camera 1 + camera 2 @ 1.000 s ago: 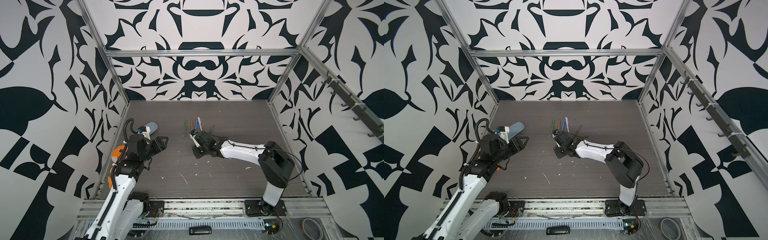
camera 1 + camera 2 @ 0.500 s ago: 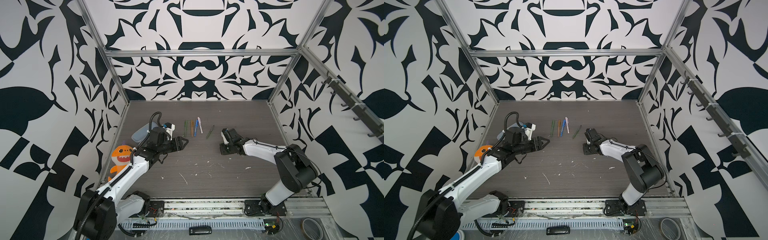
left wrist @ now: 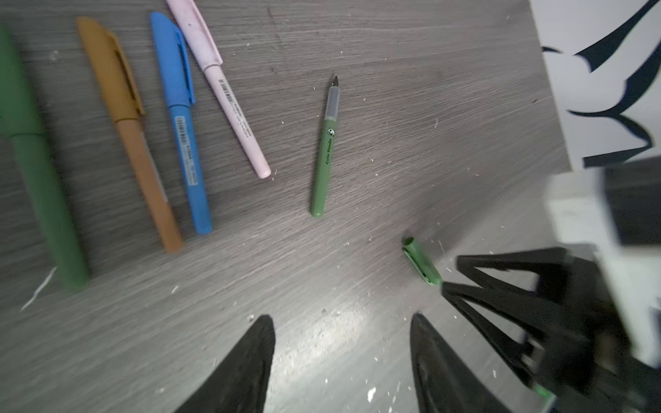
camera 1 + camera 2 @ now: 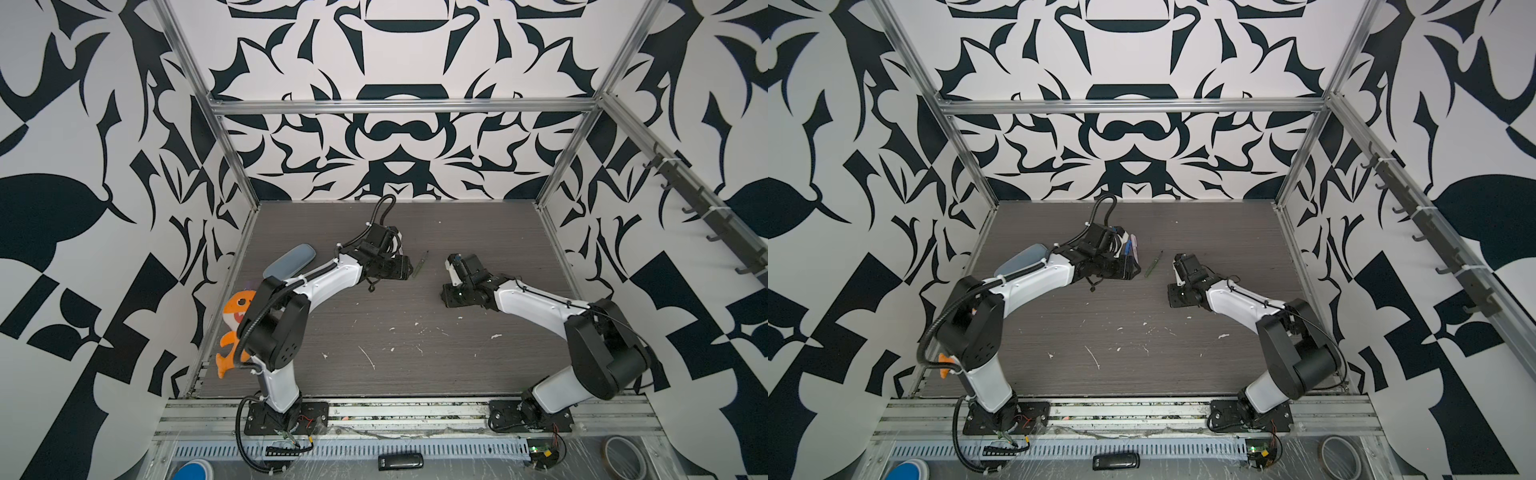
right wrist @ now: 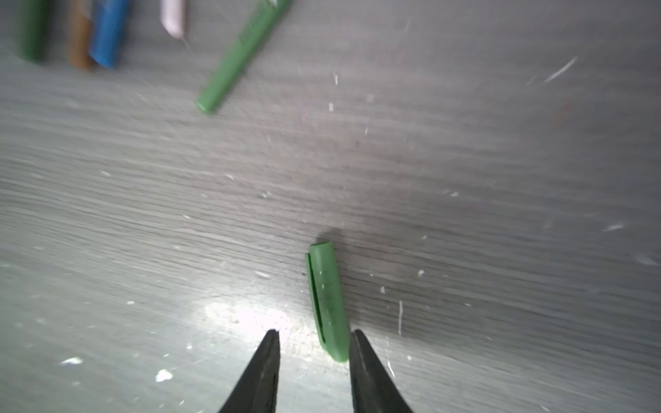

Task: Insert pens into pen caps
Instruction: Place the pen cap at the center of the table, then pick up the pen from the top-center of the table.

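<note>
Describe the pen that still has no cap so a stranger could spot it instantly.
On the grey table, find the row of four capped pens toward the back. One green pen lies apart from it on the side of the right arm; it alone shows a bare grey neck and dark tip.

Right wrist view: the uncapped green pen (image 5: pixel 238 60) is blurred, and its tip end is cut off by the frame edge. The capped pens (image 5: pixel 105 39) beside it show only blurred barrel ends. In a top view the left arm (image 4: pixel 332 274) hides those capped pens. In both top views the green cap (image 5: pixel 329 300) near that pen cannot be made out.
</note>
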Motion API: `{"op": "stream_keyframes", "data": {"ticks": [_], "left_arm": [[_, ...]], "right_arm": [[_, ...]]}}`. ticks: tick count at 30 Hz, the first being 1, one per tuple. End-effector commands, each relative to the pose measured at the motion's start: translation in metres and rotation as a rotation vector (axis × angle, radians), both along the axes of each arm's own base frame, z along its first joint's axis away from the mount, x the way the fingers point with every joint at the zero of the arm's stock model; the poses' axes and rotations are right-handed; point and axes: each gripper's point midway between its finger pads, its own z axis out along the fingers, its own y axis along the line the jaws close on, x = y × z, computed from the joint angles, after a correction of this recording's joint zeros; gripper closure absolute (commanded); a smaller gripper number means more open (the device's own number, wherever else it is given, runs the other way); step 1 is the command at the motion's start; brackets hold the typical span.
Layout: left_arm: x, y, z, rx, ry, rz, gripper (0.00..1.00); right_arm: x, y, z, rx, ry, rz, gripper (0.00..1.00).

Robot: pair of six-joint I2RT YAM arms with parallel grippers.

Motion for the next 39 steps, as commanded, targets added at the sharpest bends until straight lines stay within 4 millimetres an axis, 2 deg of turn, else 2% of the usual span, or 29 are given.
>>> {"op": "stream_keyframes", "data": {"ticks": [1,7,14,21,26,28,33,36,39], "left_arm": [[0.006,-0.008,-0.02,0.132,0.0,-0.037,0.4],[0.032,-0.027,-0.046,0.233,-0.004,-0.055,0.48],[0.049,-0.041,-0.075,0.349,-0.014,-0.086,0.52],[0.047,-0.044,-0.095,0.512,-0.044,-0.134,0.58],[0.041,-0.04,-0.105,0.574,-0.038,-0.158,0.72],[0.039,-0.038,-0.106,0.575,-0.036,-0.153,0.79],[0.034,-0.035,-0.1,0.557,-0.037,-0.145,0.86],[0.032,-0.035,-0.09,0.531,-0.051,-0.142,0.93],[0.029,-0.034,-0.072,0.492,-0.077,-0.127,0.98]], "right_arm": [[0.005,-0.01,0.038,-0.008,-0.086,-0.039,0.63],[-0.005,-0.017,0.068,0.035,-0.157,-0.053,0.64],[-0.016,-0.017,0.081,0.099,-0.201,-0.052,0.65],[-0.019,-0.021,0.088,0.102,-0.229,-0.057,0.67],[-0.021,-0.022,0.092,0.114,-0.249,-0.062,0.68],[-0.022,-0.023,0.094,0.119,-0.252,-0.063,0.68],[-0.024,-0.024,0.1,0.128,-0.267,-0.068,0.68],[-0.024,-0.025,0.103,0.129,-0.271,-0.072,0.68],[-0.025,-0.024,0.103,0.142,-0.27,-0.081,0.68]]}}
